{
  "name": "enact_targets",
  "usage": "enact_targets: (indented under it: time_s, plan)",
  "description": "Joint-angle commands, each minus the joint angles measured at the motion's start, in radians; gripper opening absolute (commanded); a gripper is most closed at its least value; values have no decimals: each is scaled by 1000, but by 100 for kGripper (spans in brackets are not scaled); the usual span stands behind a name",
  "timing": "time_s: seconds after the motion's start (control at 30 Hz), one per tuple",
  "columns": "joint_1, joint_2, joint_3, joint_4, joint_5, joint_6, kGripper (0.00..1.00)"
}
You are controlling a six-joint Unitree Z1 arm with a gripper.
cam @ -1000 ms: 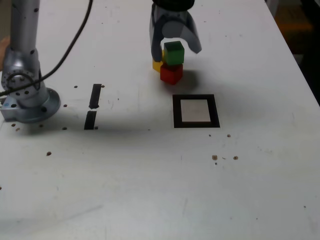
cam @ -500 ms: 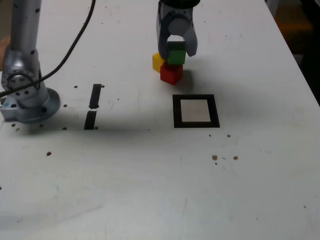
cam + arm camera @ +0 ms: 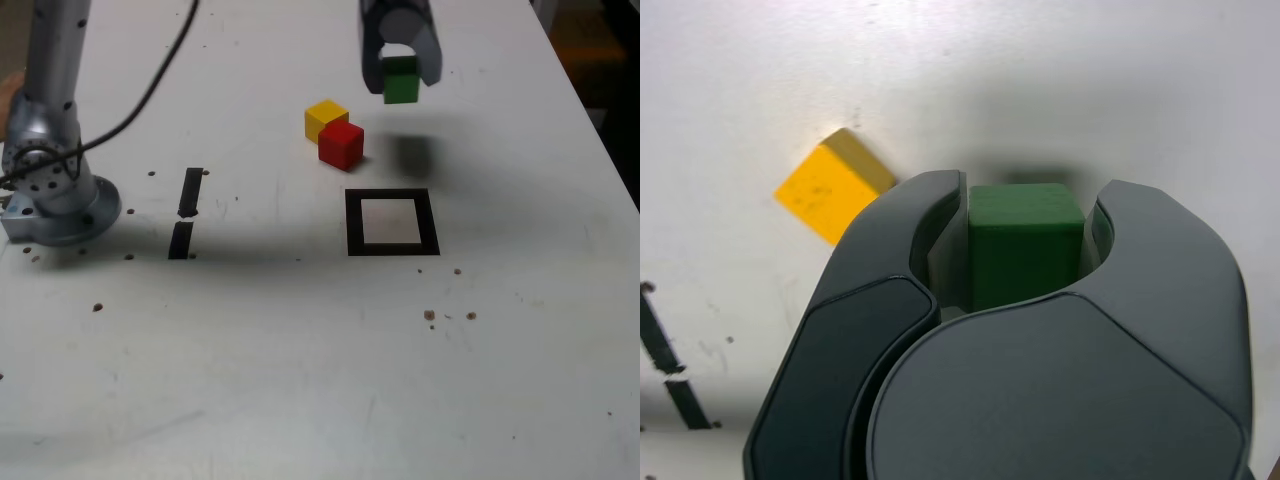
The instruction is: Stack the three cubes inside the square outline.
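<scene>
Green cube [image 3: 401, 80] clasped, aloft; square outline [image 3: 432, 222] bare.
Next: gripper [image 3: 402, 76] probably brings it almost straight down, lowering squarely.

Three cubes [image 3: 341, 145], one square outline [image 3: 354, 222], two strips [image 3: 190, 192]

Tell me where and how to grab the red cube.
Grip the red cube by opposite side faces, coming from above; its top is bare. Choose the face pair clear of the yellow cube, which sits close against one corner.
</scene>
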Motion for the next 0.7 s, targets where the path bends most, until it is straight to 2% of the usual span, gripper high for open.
enact_targets:
  time_s: [0.0,0.17,0.27,0.37,0.5,0.6,0.67]
  plan:
    - [0,46,-23,2,-8,7,10]
    - [0,125,-49,-11,-27,9,12]
    - [0,130,-46,-12,-27,9,19]
    - [0,126,-45,-3,-27,9,36]
    - [0,117,-39,3,-30,5,72]
    - [0,97,-29,4,-28,1,92]
    - [-2,87,-29,9,-29,1,96]
